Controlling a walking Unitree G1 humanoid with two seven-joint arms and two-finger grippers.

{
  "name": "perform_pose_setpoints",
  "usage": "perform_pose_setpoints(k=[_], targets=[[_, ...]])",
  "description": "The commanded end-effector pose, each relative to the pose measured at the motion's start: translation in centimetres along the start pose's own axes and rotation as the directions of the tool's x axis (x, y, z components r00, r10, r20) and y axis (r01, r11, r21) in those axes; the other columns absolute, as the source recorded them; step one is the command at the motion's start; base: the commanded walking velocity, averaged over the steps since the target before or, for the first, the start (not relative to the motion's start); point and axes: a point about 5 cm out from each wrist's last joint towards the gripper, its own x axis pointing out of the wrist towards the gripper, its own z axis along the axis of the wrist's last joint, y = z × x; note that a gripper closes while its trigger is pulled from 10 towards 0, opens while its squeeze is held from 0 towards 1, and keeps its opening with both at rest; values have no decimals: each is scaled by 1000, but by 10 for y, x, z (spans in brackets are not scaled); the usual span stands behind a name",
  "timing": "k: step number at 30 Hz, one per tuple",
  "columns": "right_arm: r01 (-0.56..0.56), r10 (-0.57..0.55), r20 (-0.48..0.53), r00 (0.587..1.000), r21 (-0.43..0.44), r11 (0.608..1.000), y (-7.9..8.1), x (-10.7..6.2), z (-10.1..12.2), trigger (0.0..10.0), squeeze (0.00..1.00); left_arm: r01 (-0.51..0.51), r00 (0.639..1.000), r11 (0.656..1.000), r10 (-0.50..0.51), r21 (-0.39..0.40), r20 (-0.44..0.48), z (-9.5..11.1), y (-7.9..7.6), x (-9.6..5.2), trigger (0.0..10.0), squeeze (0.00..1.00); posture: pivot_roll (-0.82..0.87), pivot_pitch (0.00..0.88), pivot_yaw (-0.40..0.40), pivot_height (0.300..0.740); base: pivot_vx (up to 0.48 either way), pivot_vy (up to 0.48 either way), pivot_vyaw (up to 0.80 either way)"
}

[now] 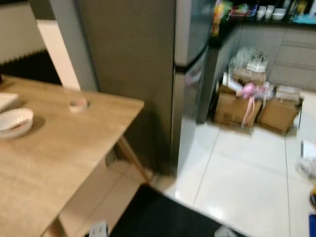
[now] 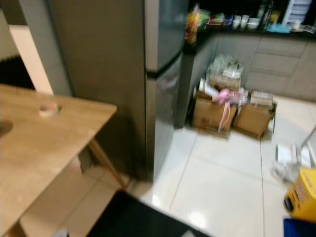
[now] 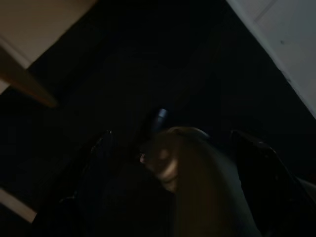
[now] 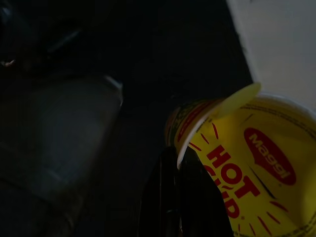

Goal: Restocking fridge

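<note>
A tall grey fridge (image 1: 148,74) stands with its doors closed, just beside the corner of a wooden bench (image 1: 59,148) that carries a white bowl (image 1: 14,121) and a small round roll of tape (image 1: 78,104). Past the fridge, cardboard boxes (image 2: 232,111) sit on the white tiled floor (image 1: 242,173) below a dark kitchen counter (image 2: 247,27). In the right wrist view the right gripper (image 4: 185,197) has its jaws pinching the rim of a yellow Maggi Hot Cup noodle cup (image 4: 256,168), its lid tab lifted; a separate, larger yellow object shows low in the right eye view. The left wrist view is very dark: the left gripper (image 3: 173,168) hangs over a black mat (image 1: 163,217), something blurred between its fingers, and I cannot tell how its jaws stand.
</note>
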Motion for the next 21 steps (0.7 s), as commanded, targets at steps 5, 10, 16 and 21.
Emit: perform_pose_setpoints(k=[5,10,16,21], targets=[[-1,1,-8,1000,10,1000,1,0,-4,10000,0,6,1000,1000,-6,-7,-6,-1,-3,1,10000,0,-48,0,6,740,0,0,800],[24,-24,-14,1000,18,1000,0,-1,-7,10000,0,15,1000,1000,-15,-12,-3,0,-3,1,10000,0,-47,0,4,740,0,-58,579],[18,-18,-10,1000,38,999,0,-1,-8,10000,0,19,1000,1000,-19,-9,0,1,-3,1,10000,0,-47,0,4,740,0,-391,0],[6,-6,-7,1000,37,999,-1,-1,-5,10000,0,19,1000,1000,-19,-5,-1,1,-3,1,10000,0,-50,0,5,740,0,-421,93]])
